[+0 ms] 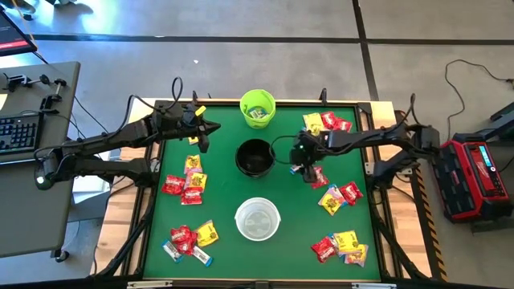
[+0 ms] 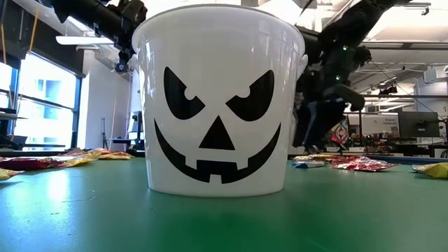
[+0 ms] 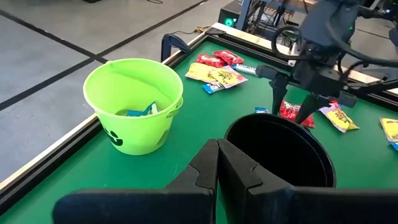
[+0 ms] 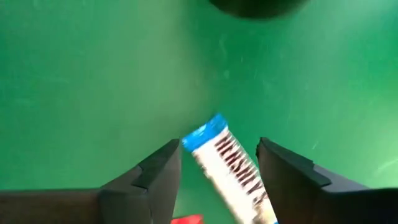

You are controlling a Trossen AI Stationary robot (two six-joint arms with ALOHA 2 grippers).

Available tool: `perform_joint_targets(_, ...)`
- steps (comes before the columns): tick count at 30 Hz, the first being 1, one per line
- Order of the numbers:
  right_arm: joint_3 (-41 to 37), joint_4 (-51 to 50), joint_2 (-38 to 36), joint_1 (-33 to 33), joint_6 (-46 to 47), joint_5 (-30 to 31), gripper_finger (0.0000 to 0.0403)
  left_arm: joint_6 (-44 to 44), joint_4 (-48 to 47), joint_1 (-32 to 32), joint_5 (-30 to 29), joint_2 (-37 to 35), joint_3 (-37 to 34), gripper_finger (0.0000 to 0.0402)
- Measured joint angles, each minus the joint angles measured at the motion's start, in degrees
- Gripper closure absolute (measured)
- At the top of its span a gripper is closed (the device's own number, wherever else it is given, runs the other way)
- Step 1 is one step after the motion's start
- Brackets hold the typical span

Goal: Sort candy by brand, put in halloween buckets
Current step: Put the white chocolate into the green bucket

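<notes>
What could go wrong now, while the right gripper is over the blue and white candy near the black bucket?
The right gripper is open around the blue-white candy, which lies slanted between the fingers, so it may slip or twist when they close. A red candy lies close by and could be caught too. The black bucket is near and might get bumped.

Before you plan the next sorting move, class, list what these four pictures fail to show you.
- Black bucket: contents lost in its dark interior, high view; cut off by the edge, right wrist view.
- Low view: the white bucket hides the other buckets.
- Blue-white packet: print blurred, far end cut off, right wrist view.
- Left gripper: fingers look shut, nothing between them.
</notes>
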Motion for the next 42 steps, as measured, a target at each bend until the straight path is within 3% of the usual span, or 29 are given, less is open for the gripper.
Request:
perform_joint_targets(19, 9.93, -9.58, 14.4, 0.42, -6.9, 0.68, 0.0196, -0.07, -0.2, 0.0, 0.0, 0.15, 0.0, 0.0401)
perform_joint_targets(23, 9.94, -10.26, 14.63, 0.44, -6.88, -0.1, 0.0229, -0.04, -0.22, 0.0, 0.0, 0.15, 0.0, 0.0402)
perform_joint_targets(32, 9.86, -10.29, 14.59, 0.47, -6.9, -0.39, 0.0351, -0.01, -0.2, 0.0, 0.0, 0.15, 0.0, 0.0402)
perform_joint_targets(42, 11.85, -12.04, 14.36, 0.45, -4.94, 0.49, 0.0358, 0.02, -0.18, 0.0, 0.0, 0.15, 0.0, 0.0401)
